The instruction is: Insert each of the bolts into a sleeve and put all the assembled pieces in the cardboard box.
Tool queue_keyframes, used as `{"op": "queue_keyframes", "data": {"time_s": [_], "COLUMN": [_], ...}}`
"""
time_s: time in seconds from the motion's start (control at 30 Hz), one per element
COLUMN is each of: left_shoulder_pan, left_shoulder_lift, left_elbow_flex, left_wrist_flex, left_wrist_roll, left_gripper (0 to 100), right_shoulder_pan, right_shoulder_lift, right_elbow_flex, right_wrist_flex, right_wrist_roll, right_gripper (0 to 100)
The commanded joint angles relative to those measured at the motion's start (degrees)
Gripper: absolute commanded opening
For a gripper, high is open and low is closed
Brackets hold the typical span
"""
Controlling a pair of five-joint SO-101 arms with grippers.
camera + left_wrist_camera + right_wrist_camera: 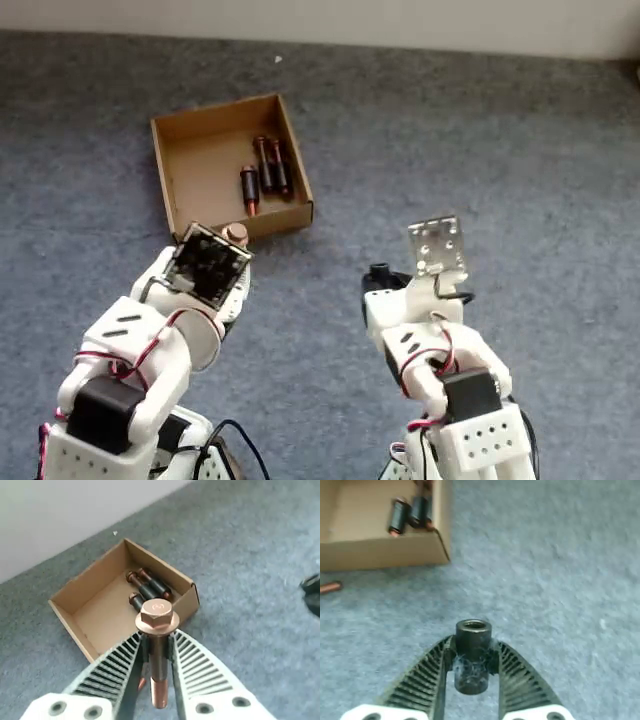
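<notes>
Holding the bolt (158, 670), the left gripper (156, 639) must meet the sleeve (472, 660) pinched in the right gripper (473, 645); tilted axes could jam.

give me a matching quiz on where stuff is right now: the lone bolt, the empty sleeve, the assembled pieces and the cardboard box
Things:
1. bolt
2. sleeve
3. assembled pieces
4. cardboard box

Places:
A. held in the right gripper
B. standing on the grey carpet
C. lying inside the cardboard box
D. held in the left gripper

Pairs: 1-D, 2-A, 3-C, 4-B
</notes>
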Motion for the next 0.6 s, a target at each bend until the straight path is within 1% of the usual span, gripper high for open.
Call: {"op": "queue_keyframes", "data": {"time_s": [0.0,0.13,0.27,0.57], "left_shoulder_pan": [-0.4,-0.31,-0.22,-0.04], "left_shoulder_lift": [-3.38,-5.58,-6.99,-8.4], "left_elbow_flex": [-0.66,-0.4,-0.4,-0.4], "left_wrist_flex": [-3.08,-5.36,-7.74,-13.1], "left_wrist_roll": [5.45,9.49,12.75,19.87], "left_gripper": [0,0,0,0], "right_shoulder_pan": [-4.79,-9.19,-12.88,-20.35], "right_shoulder_lift": [-3.38,-4.97,-7.08,-12.88], "right_elbow_flex": [-1.01,-1.1,0.66,12.18], "right_wrist_flex": [-0.04,-1.36,-7.78,-25.36], "right_wrist_roll": [-0.18,-0.18,-0.18,-0.09], "right_gripper": [0.4,0.4,0.4,0.4]}}
